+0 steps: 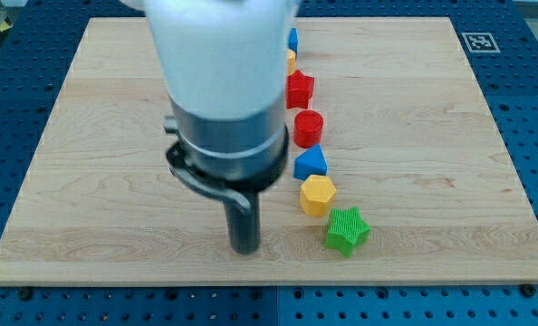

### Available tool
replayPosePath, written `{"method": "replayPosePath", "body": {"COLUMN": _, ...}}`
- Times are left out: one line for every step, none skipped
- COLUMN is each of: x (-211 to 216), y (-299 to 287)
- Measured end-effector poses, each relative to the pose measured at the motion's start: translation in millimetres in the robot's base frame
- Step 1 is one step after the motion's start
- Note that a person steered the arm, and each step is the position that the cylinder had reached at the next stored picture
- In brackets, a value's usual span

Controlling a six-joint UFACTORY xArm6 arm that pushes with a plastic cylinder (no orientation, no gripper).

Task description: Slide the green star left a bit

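wooden board (88, 181) on a blue perforated bench; landmark taken as the green star (347, 229), which lies near the board's bottom edge, a little right of centre. going left to right: my tip (244, 250) rests on the board to the view's left of the star, at about the same height in the view, clearly apart from it, touching no block and carrying nothing; the rod is a plain pusher with nothing to open or close. the arm's pale housing hides much of the board above the tip. next, a column of blocks runs up from the star toward the view's top: yellow hexagon (317, 195) just up-left of the star, blue block (311, 164), red cylinder (309, 128), red star-like block (300, 89), then yellow and blue slivers partly hidden by the arm. key relation: the star lies right of the tip, so the tip sits on the wrong side for a leftward shove; judgement, it needs to get round to the star's right face first, passing below to spare the hexagon.
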State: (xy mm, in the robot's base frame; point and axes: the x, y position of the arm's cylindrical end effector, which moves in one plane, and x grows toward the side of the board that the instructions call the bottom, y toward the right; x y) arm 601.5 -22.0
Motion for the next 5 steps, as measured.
{"method": "replayPosePath", "body": {"x": 17, "y": 29}}
{"method": "replayPosePath", "body": {"x": 17, "y": 71}}
{"method": "replayPosePath", "body": {"x": 17, "y": 101}}
{"method": "replayPosePath", "body": {"x": 17, "y": 118}}
{"method": "replayPosePath", "body": {"x": 17, "y": 139}}
